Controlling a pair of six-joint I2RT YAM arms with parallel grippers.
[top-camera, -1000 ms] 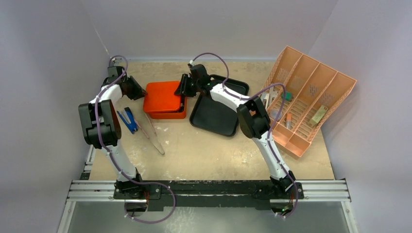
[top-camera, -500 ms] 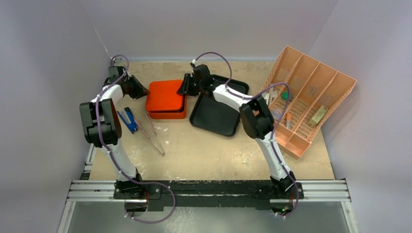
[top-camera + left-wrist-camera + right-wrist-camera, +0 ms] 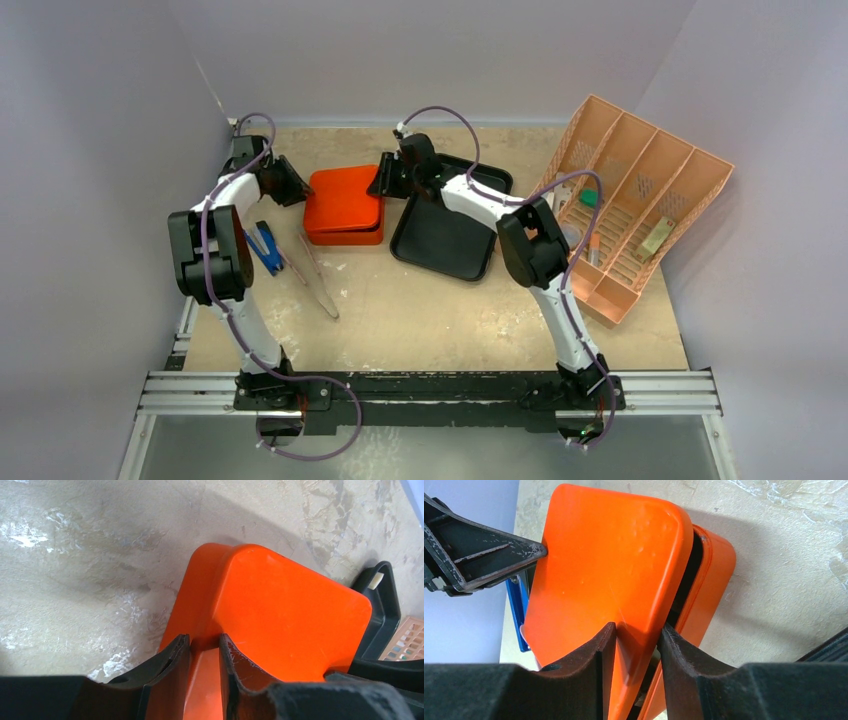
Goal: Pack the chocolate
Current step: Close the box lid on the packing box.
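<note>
An orange lid lies over the orange box at the back middle of the table. My left gripper is shut on the lid's left edge, which shows between its jaws in the left wrist view. My right gripper is shut on the lid's right edge. In the right wrist view the lid sits slightly askew, with a dark gap above the box's wall. The chocolate is hidden under the lid.
A black tray lies right of the box and looks bare. A peach slotted rack with small items stands at the far right. A blue tool and metal tweezers lie left of centre.
Both grippers have shifted slightly to the right while holding the lid. The lid still sits slightly askew over the box.
</note>
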